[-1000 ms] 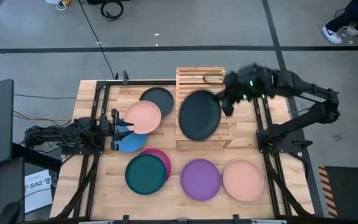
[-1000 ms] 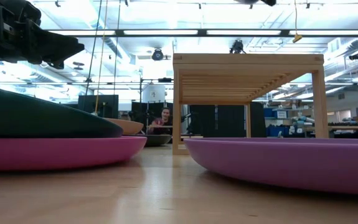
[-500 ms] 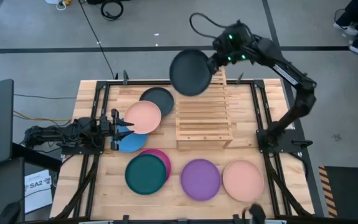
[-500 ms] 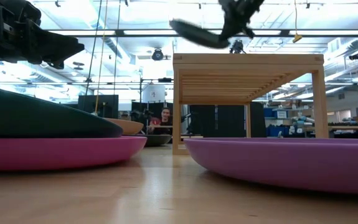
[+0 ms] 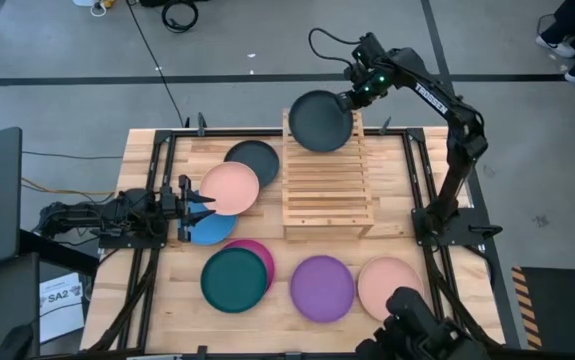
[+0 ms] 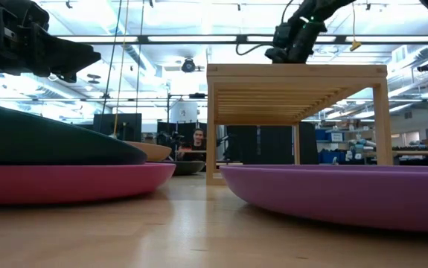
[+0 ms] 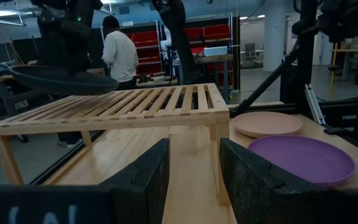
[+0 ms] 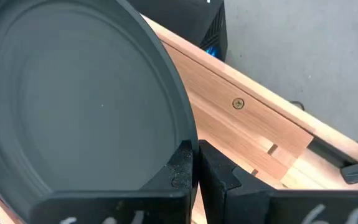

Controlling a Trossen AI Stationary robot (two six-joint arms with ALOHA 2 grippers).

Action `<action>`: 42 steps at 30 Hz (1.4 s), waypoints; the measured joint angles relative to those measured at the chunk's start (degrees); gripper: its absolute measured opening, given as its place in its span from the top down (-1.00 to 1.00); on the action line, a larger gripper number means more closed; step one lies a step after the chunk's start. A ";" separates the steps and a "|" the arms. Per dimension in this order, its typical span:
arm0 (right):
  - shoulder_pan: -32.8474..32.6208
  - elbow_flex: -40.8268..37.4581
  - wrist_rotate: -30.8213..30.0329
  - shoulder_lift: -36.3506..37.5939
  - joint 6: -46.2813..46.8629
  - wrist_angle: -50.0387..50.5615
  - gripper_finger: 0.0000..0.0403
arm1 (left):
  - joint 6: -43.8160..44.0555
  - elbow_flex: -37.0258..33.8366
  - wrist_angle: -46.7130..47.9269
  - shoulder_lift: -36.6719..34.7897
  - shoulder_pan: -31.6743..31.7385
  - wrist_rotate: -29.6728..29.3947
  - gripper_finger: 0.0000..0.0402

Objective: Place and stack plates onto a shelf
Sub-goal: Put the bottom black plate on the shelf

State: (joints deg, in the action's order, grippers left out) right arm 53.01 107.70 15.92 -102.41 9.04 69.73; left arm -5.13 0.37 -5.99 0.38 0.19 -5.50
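Observation:
My right gripper (image 5: 350, 98) is shut on a dark grey plate (image 5: 319, 121) over the far end of the wooden slatted shelf (image 5: 327, 190). In the left wrist view the plate (image 7: 63, 79) hangs just above the slats (image 7: 135, 102); whether it touches them I cannot tell. In the low view the right gripper (image 6: 292, 48) stands just over the shelf top (image 6: 295, 74). My left gripper (image 5: 195, 207) waits open at the table's left, beside a salmon plate (image 5: 229, 187) that overlaps a blue plate (image 5: 210, 228). My right gripper pinches the dark grey plate's rim (image 8: 186, 138) between its two fingers (image 8: 180, 167), on the plate's far right side. The fingers slant down from the far right. The plate lies roughly level and sticks out sideways from the fingers over the shelf's far end.
On the table lie a second dark grey plate (image 5: 254, 160), a teal plate (image 5: 234, 279) on a magenta one (image 5: 260, 252), a purple plate (image 5: 321, 288) and a salmon plate (image 5: 387, 285). A dark shape (image 5: 417, 325) shows at the near edge. People stand in the room beyond.
My right gripper has swung with the dark grey plate from high over the shelf's middle toward the table's far edge, then come down. The plate, tilted half a second ago, now lies about level, low over the shelf's far end.

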 joint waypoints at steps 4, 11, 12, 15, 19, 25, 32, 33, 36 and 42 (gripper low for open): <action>0.55 0.02 0.70 -0.57 -0.32 0.23 0.92 | 0.00 0.01 0.29 0.00 0.00 0.00 0.27; 1.78 0.01 0.24 -0.61 -0.04 0.29 0.92 | 0.00 0.01 0.29 0.00 0.01 0.00 0.27; 1.88 0.00 0.02 -0.61 -0.03 0.41 0.92 | 0.00 0.01 0.29 0.00 0.00 0.00 0.27; 1.99 -0.53 -0.06 -0.61 -0.02 0.17 0.92 | 0.00 0.00 0.29 0.00 0.00 0.00 0.27; 1.86 -1.92 -0.38 -0.66 -0.09 -0.10 0.92 | 0.00 0.00 0.29 -0.01 0.01 0.00 0.27; 1.87 -3.04 -1.24 -0.66 0.01 -1.14 0.92 | 0.00 0.00 0.29 0.00 0.02 0.00 0.27; 1.89 -3.06 -2.90 -0.66 0.00 -1.15 0.82 | 0.00 0.01 0.29 -0.01 0.01 0.00 0.27; 1.88 -3.09 -3.40 -0.66 -0.01 -1.15 0.80 | -0.02 0.00 0.29 0.00 0.02 0.00 0.27; 1.89 -3.13 -4.80 -0.66 -0.02 -1.19 0.76 | -0.02 0.01 0.29 0.00 0.02 0.00 0.27; 1.90 -3.13 -5.81 -0.66 -0.17 -2.02 0.76 | -0.02 0.01 0.29 -0.02 0.02 0.00 0.27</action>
State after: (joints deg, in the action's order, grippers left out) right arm 54.92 104.57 10.11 -103.07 8.87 67.70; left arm -5.15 0.38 -5.69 0.36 0.21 -5.50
